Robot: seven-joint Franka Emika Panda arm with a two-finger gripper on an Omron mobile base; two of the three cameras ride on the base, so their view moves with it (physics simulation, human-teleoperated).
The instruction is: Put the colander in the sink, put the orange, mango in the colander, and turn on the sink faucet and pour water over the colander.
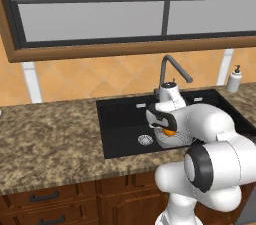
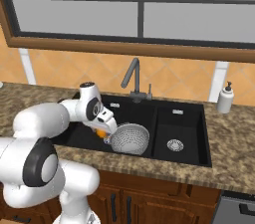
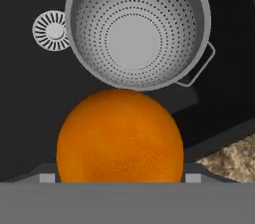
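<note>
Orange [image 3: 119, 136] fills the lower middle of my hand view, seated between the gripper [image 3: 119, 177] fingers, whose tips poke out at its 8 and 4 o'clock. I read the gripper as spread wide and clamped on the fruit, since the ball hangs above the basin with nothing under it. Its skin is bright, finely dimpled and matte, and its shape is a near-perfect ball.

Going left to right in that view: a round silver drain [image 3: 52, 31] with radial slots sits at the colander's 9 o'clock, just beside its rim. The colander [image 3: 137, 29] lies at the orange's 12 o'clock, farther down on the sink floor, upright and mouth up; it is silvery-grey metal, a round bowl pricked with rings of small holes around a plain flat centre, with a smooth rim and a thin wire handle on each of two opposite sides. A patch of speckled brown stone tabletop [image 3: 234, 158] shows at 4 o'clock.

From the right base view, the orange [image 2: 101, 132] hangs under the hand at the colander's [image 2: 130, 138] 9 o'clock, over the black left basin of the sink [image 2: 187, 161]. The dark curved sink faucet [image 2: 133, 79] stands behind at 12 o'clock.
</note>
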